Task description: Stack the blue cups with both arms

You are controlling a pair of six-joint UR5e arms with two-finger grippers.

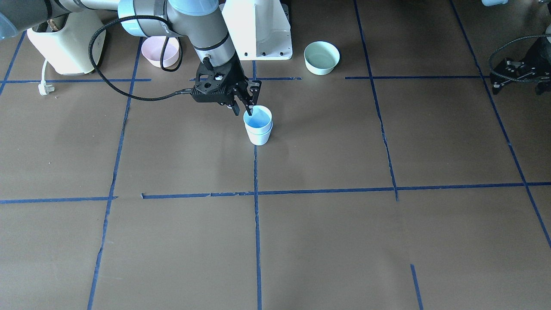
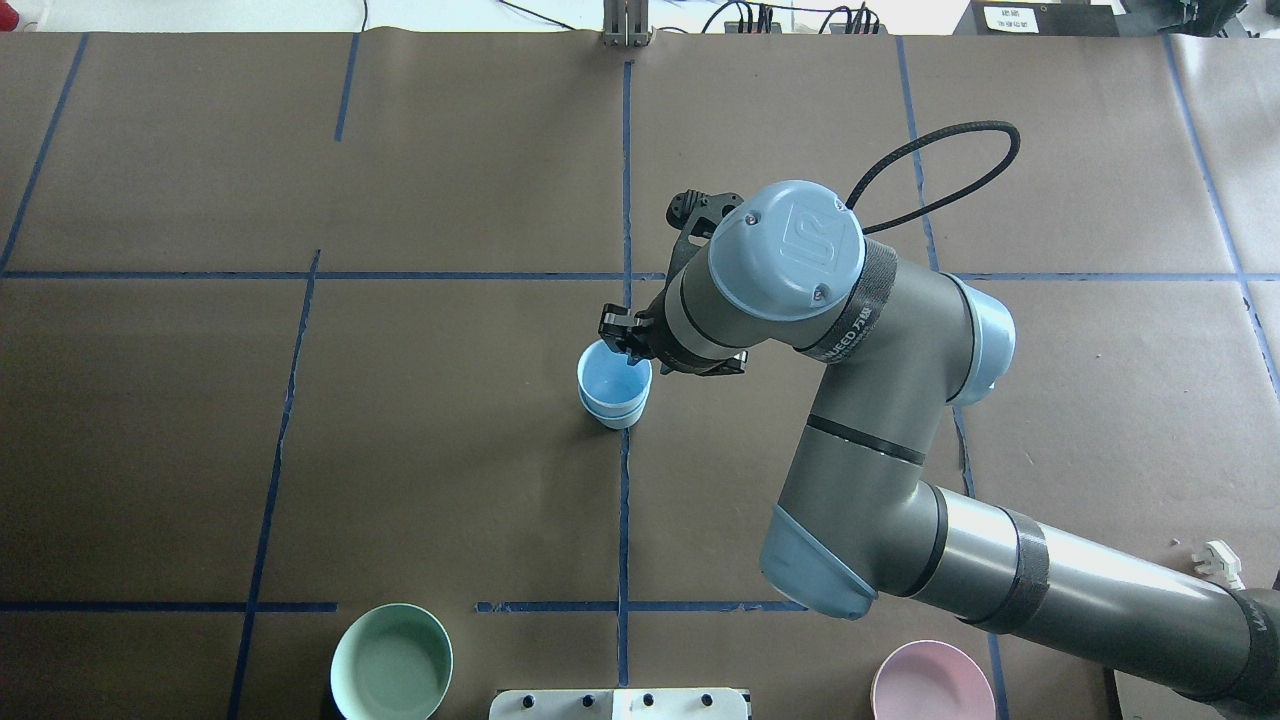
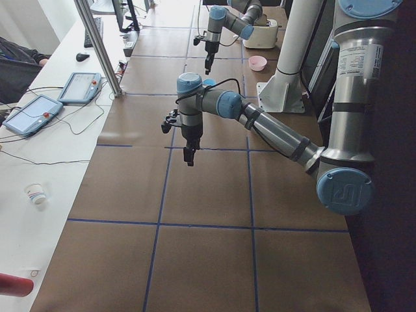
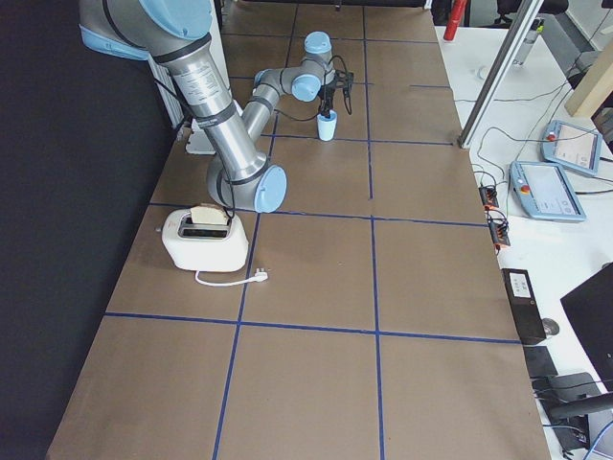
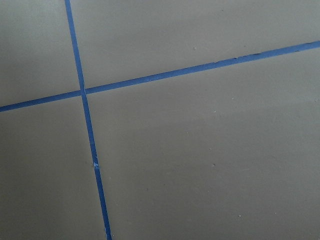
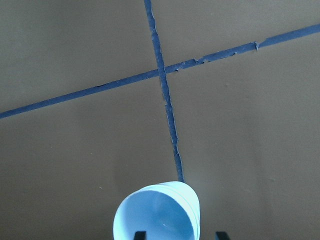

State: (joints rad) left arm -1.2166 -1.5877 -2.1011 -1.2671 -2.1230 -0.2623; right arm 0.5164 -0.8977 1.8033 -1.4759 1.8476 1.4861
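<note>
Brown paper table [image 2: 400, 450] gridded in blue tape [image 2: 623, 500]; black two-finger right gripper [image 1: 243, 110] stands parted astride the rim of two nested pale-blue plastic cups [image 1: 258, 127] at mid-table, clamping nothing; they look light, thin, slippery: pinch the rim wall; left gripper [image 1: 514, 76], well apart to the side: its opening cannot be told.

Lower blue cup [image 1: 259, 137]: inside hidden by upper blue cup [image 1: 257, 117] sitting in it; only outer wall shows.
Right end effector [image 1: 243, 111]: in overhead view mostly hidden under own arm [image 2: 790, 270]. In right wrist view only two fingertips [image 6: 140, 235] peek in at bottom edge; cup cut off there too.
Left end effector [image 1: 516, 75]: cut by picture edge, dark; cannot tell if fingers are apart.
Pink bowl [image 1: 150, 54]: part hidden behind cable [image 1: 129, 97].
</note>
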